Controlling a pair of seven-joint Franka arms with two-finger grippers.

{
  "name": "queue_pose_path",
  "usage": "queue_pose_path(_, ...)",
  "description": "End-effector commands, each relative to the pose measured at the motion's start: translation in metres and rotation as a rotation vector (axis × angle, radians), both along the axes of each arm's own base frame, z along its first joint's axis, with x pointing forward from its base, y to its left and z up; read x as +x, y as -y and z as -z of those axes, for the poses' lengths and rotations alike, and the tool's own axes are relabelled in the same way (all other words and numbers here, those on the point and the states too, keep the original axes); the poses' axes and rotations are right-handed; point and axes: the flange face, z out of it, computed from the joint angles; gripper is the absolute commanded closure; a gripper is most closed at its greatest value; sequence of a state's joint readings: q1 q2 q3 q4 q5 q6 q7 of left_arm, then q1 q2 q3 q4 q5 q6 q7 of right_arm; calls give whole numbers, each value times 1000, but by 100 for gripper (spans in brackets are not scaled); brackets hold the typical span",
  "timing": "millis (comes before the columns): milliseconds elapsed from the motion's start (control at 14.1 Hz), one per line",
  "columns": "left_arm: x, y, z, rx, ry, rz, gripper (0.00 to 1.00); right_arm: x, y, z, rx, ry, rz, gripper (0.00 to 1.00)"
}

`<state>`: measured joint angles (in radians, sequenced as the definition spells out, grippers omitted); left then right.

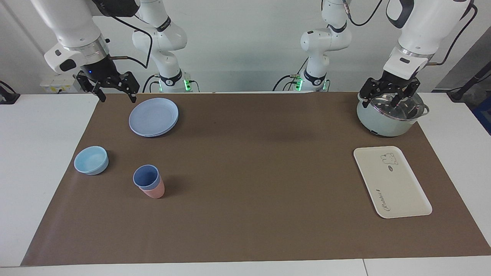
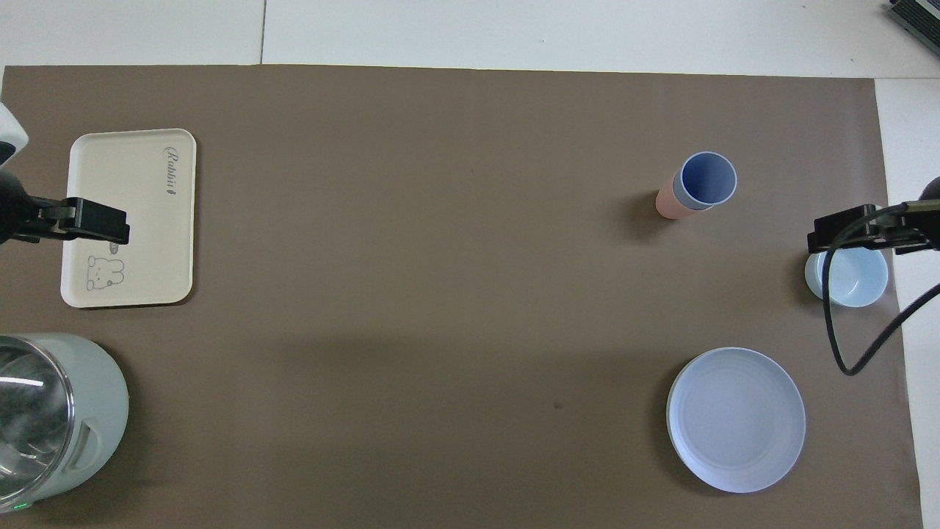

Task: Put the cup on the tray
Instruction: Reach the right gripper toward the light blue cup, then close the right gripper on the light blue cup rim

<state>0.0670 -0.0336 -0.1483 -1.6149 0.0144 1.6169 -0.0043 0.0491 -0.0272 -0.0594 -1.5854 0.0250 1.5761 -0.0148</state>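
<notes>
The periwinkle-blue cup [image 1: 146, 177] stands upright, nested inside a pink cup [image 1: 155, 191], on the brown mat toward the right arm's end; it also shows in the overhead view [image 2: 708, 178]. The cream-white tray [image 1: 391, 184] with the bear print lies bare toward the left arm's end, also in the overhead view [image 2: 139, 176]. My right gripper [image 1: 117, 96] hangs open and empty in the air over the right arm's end of the mat. My left gripper [image 1: 380, 102] hangs open and empty over the left arm's end of the mat.
Stacked round blue plates [image 1: 153, 116] lie nearer to the robots than the cups. A light-blue bowl [image 1: 91, 160] sits beside the cups at the mat's edge. A pale-green pot with a glass lid [image 1: 389, 119] stands nearer to the robots than the tray.
</notes>
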Motion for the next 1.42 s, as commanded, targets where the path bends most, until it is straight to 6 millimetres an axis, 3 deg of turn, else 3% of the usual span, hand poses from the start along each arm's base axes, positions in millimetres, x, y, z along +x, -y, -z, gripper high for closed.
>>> queue_pose_path(0,-6,-1,-2,-10,-6,-1,0,-3,37,15,94,108,-148,0)
queue_pose_path(284,-6,-1,-1,-10,-3,-2,0,2,57,60,173,308,-378,0)
queue_pose_path(497,-6,2,-1,-10,-4,7,0,10,72,114,249,445,-493,0)
queue_pose_path(781,-9,0,-2,-9,-6,2,0,16,123,198,396,593,-625,0)
queue_pose_path(1066,-12,3,3,-6,-12,14,0,23,127,260,467,716,-710,0)
queue_pose_path(1350,-12,-2,3,-6,-14,-2,0,25,130,293,475,793,-788,0)
